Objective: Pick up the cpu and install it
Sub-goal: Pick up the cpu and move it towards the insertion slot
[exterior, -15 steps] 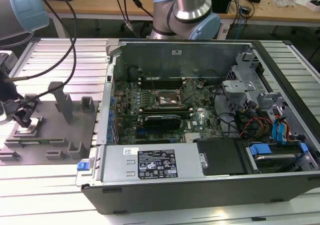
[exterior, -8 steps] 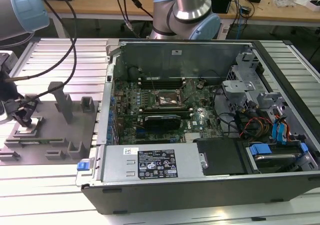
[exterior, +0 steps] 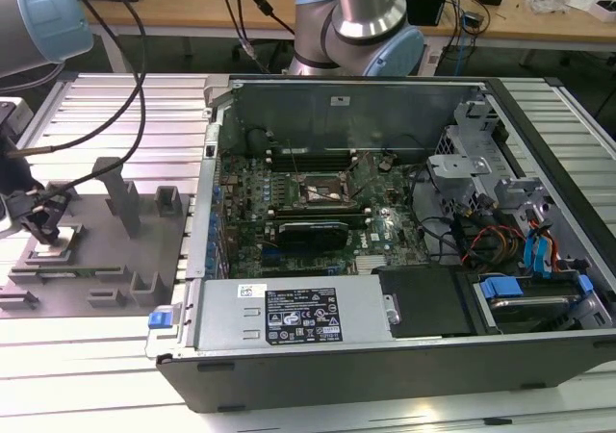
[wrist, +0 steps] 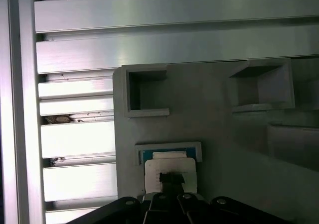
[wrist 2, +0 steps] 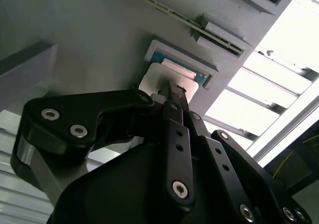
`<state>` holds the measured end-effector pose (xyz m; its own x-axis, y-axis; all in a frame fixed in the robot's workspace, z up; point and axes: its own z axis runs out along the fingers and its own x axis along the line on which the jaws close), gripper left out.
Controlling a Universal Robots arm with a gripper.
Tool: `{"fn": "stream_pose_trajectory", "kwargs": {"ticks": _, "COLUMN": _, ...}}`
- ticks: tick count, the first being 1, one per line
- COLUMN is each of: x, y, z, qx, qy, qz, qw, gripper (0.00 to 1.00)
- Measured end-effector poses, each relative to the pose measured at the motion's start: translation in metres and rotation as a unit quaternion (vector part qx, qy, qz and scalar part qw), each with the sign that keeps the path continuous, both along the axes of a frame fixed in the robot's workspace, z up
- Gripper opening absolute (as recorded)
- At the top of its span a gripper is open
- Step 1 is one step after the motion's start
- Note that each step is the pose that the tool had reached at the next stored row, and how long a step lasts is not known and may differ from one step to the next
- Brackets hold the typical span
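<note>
The cpu [wrist: 169,165] is a small square chip with a silvery-white top, lying in a shallow framed nest of the grey fixture plate [wrist: 219,134]. A blue-green rim shows along one edge of the nest in both wrist views. My gripper [wrist: 172,180] is directly over the chip, its black fingers drawn together with no gap, and the tips rest on the middle of the metal top. In the second wrist view the cpu [wrist 2: 153,79] lies just beyond my gripper [wrist 2: 172,90]. In the exterior view my gripper [exterior: 40,223] hangs over the fixture plate [exterior: 106,260] at the far left.
An open computer case [exterior: 404,356] takes up the exterior view's middle and right, with the motherboard [exterior: 298,231] and its black socket frame [exterior: 322,194] inside. Grey upright blocks [exterior: 123,197] stand on the fixture plate. Cables [exterior: 115,96] trail from the arm over the ribbed aluminium table [exterior: 96,115].
</note>
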<state>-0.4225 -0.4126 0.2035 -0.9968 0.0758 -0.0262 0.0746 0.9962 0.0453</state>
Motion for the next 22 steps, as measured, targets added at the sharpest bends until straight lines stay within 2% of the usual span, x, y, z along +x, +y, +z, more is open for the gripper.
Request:
{"fn": "stream_pose_trajectory", "kwargs": {"ticks": 1, "x": 0.0000, "y": 0.0000, "z": 0.0000, "qx": 0.0000, "qy": 0.0000, "qz": 0.000, "qw": 1.0000, "gripper": 0.11}}
{"fn": "stream_pose_trajectory", "kwargs": {"ticks": 2, "x": -0.0001, "y": 0.0000, "z": 0.0000, "qx": 0.0000, "qy": 0.0000, "qz": 0.000, "qw": 1.0000, "gripper": 0.17}}
{"fn": "stream_pose_trajectory", "kwargs": {"ticks": 3, "x": -0.0001, "y": 0.0000, "z": 0.0000, "qx": 0.0000, "qy": 0.0000, "qz": 0.000, "qw": 1.0000, "gripper": 0.17}}
{"fn": "stream_pose_trajectory", "kwargs": {"ticks": 5, "x": -0.0003, "y": 0.0000, "z": 0.0000, "qx": 0.0000, "qy": 0.0000, "qz": 0.000, "qw": 1.0000, "gripper": 0.42}}
{"fn": "stream_pose_trajectory", "kwargs": {"ticks": 6, "x": -0.0004, "y": 0.0000, "z": 0.0000, "qx": 0.0000, "qy": 0.0000, "qz": 0.000, "qw": 1.0000, "gripper": 0.42}}
{"fn": "stream_pose_trajectory", "kwargs": {"ticks": 7, "x": -0.0006, "y": 0.0000, "z": 0.0000, "qx": 0.0000, "qy": 0.0000, "qz": 0.000, "qw": 1.0000, "gripper": 0.60}}
{"fn": "stream_pose_trajectory", "kwargs": {"ticks": 13, "x": -0.0006, "y": 0.0004, "z": -0.0040, "qx": 0.0000, "qy": 0.0000, "qz": 0.000, "qw": 1.0000, "gripper": 0.60}}
{"fn": "stream_pose_trajectory", "kwargs": {"ticks": 22, "x": 0.0008, "y": 0.0035, "z": -0.0090, "qx": -0.0016, "qy": 0.0000, "qz": 0.004, "qw": 1.0000, "gripper": 0.60}}
